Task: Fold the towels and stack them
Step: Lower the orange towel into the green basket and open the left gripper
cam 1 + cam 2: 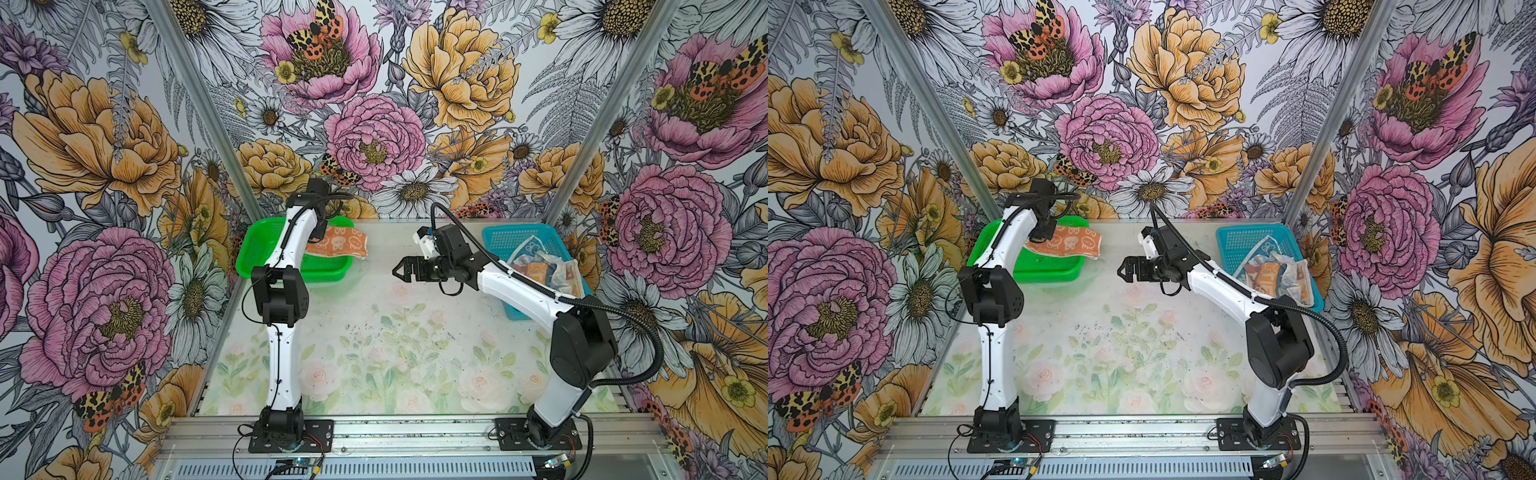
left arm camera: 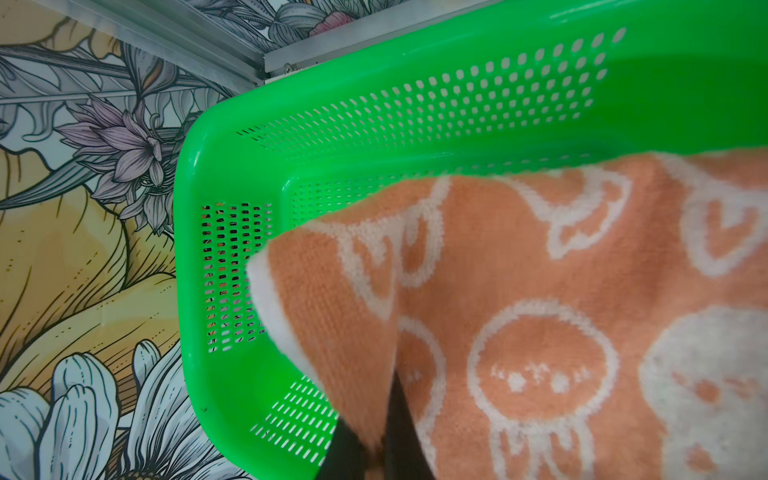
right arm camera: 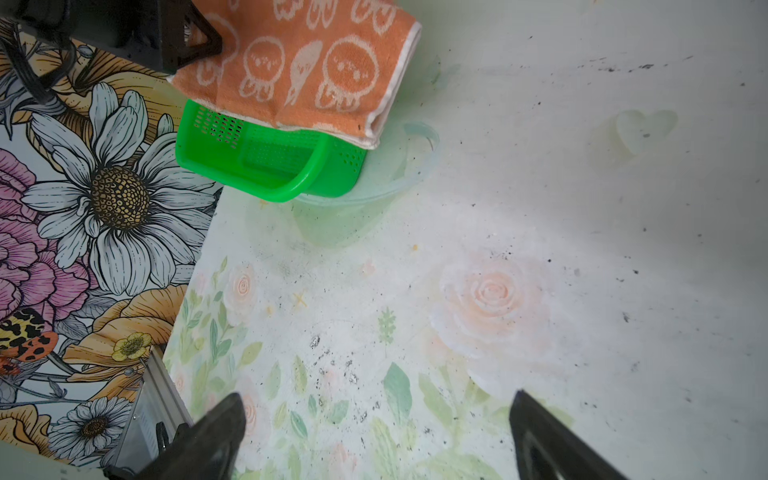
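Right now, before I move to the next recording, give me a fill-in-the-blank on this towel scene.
The left gripper holds a folded towel coloured ____.
That towel hangs partly over a perforated basket coloured ____.
The right gripper, holding nothing, has its jaws ____.
The crumpled towels lie in a second basket coloured ____.
Missing words: orange, green, open, blue.

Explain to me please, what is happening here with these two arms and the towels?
The left gripper is shut on the folded orange towel, holding it over the green basket. The right gripper is open and empty above the table. The other towels lie crumpled in the blue basket, not yet folded.
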Robot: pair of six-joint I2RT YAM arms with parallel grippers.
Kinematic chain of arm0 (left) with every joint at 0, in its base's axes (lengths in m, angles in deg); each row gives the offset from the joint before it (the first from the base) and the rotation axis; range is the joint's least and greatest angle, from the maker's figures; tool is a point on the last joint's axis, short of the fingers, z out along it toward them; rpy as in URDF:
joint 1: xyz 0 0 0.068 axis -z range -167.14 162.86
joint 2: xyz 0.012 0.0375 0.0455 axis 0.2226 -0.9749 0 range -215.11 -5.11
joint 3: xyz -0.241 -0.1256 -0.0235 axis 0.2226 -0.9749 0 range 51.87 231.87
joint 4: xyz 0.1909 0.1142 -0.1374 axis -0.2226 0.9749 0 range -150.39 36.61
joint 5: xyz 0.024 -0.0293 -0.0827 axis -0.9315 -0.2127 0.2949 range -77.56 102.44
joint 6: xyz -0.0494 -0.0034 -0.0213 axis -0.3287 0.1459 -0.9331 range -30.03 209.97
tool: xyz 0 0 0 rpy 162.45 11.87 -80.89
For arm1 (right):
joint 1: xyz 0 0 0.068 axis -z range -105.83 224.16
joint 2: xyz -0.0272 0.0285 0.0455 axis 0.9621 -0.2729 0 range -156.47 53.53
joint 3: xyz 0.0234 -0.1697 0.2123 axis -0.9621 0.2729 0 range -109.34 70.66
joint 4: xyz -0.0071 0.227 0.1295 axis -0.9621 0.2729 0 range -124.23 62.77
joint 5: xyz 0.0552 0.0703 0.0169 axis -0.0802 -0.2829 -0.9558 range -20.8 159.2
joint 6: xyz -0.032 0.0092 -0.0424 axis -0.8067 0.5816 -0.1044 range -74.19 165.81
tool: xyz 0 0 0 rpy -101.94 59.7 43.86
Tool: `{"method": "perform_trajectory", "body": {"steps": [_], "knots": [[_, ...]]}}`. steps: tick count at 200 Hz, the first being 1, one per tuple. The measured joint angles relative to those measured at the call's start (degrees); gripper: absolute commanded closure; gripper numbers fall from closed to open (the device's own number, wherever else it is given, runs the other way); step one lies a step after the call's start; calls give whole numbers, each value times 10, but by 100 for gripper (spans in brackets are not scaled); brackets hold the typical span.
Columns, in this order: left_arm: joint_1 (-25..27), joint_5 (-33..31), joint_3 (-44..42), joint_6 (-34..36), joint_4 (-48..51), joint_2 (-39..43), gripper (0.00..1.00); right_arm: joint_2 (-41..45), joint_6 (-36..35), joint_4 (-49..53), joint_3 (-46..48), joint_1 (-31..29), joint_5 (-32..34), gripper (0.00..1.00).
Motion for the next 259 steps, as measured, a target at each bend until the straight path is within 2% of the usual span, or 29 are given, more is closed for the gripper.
{"method": "perform_trajectory", "body": {"steps": [75, 146, 216, 259], "knots": [[-19, -25, -30, 19, -28, -40, 100, -9, 0, 10, -20, -14, 11, 1], [-40, -43, -36, 27, -53, -45, 100, -10, -15, 14, -50, -33, 28, 1], [-62, -47, -14, 40, -63, -104, 100, -10, -21, 14, -50, -42, 35, 1], [-76, -48, 11, 43, -64, -107, 100, -10, -25, 14, -46, -42, 40, 1]]}}
